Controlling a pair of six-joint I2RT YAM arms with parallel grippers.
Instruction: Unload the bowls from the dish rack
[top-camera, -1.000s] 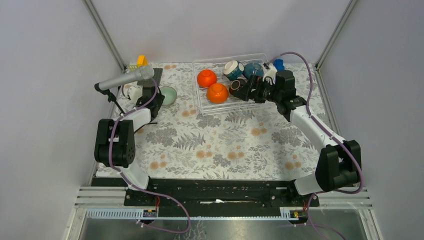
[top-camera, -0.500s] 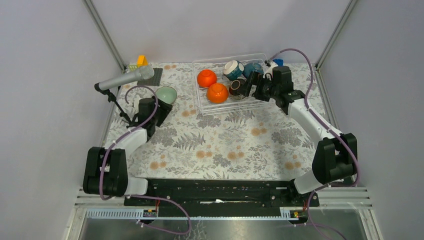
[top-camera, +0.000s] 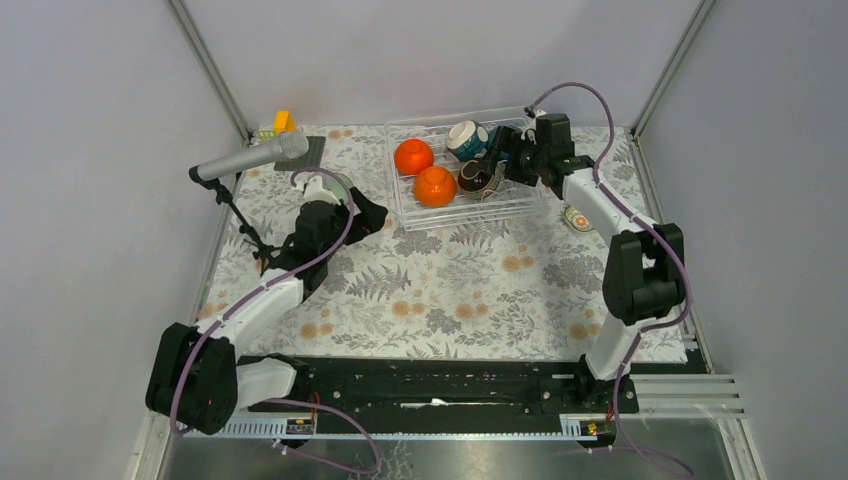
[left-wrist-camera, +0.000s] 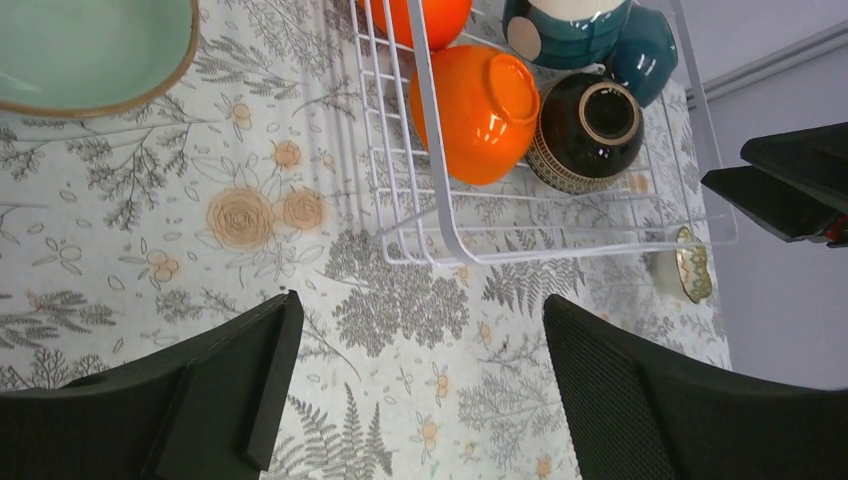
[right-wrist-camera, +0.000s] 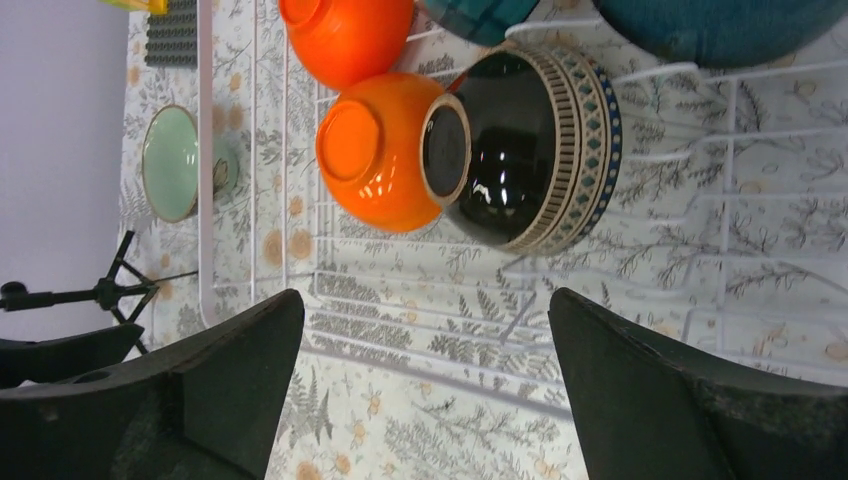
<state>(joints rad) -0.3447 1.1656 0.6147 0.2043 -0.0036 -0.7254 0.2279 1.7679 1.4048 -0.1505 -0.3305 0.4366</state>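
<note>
Both grippers have nothing in them right now. The left gripper (left-wrist-camera: 420, 400) has its jaws spread wide over the floral worktop (top-camera: 450, 290), between the mint bowl (left-wrist-camera: 80, 50) sitting upright on the worktop and the dish rack (left-wrist-camera: 437, 190). The right gripper (right-wrist-camera: 425, 390) is also wide open, hovering at the rack by the dark brown bowl (right-wrist-camera: 520, 150), touching nothing. That bowl lies upside down against an orange bowl (right-wrist-camera: 380, 150). A second orange bowl (top-camera: 414, 156) and the teal bowls (top-camera: 467, 138) are in the rack too.
</note>
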